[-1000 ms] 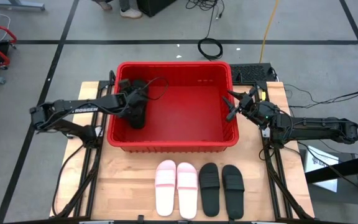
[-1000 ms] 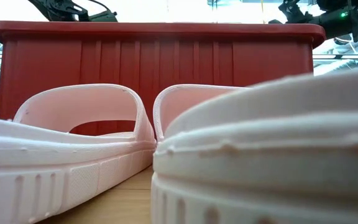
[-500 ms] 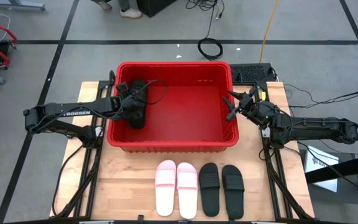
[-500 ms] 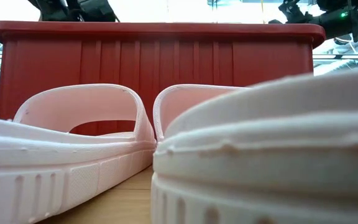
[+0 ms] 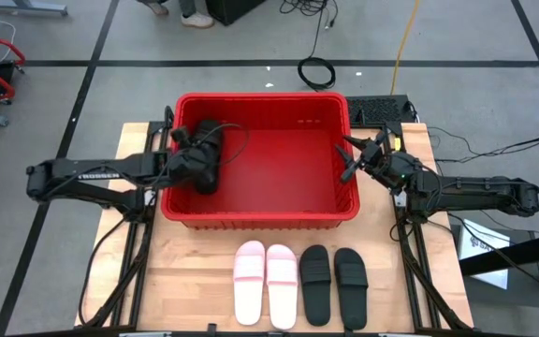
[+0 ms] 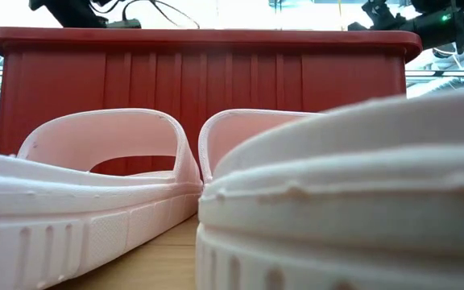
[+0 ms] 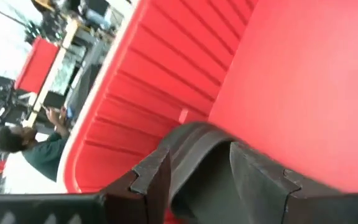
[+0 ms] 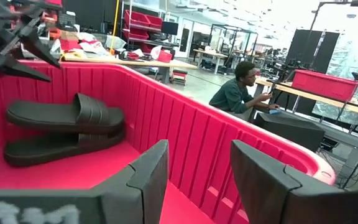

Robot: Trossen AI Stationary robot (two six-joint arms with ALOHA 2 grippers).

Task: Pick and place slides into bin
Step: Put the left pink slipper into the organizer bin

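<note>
- Two pink slides (image 5: 265, 283) and two black slides (image 5: 333, 284) lie side by side on the table's near edge.
- Behind them, the red bin (image 5: 260, 214) holds two stacked black slides (image 8: 64, 127) at its left wall.
- Left gripper (image 5: 195, 161) hangs over that stack, jaws spread.
- Right gripper (image 5: 352, 157) hovers at the bin's right rim, jaws spread, empty.

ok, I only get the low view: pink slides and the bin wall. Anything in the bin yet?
Observer: Two black slides, stacked at the bin's left end.
Operator: Left claw?
Observer: Left claw is open, right over that stack.
Operator: And the right?
Observer: Right claw is open and empty, at the bin's right rim.
</note>
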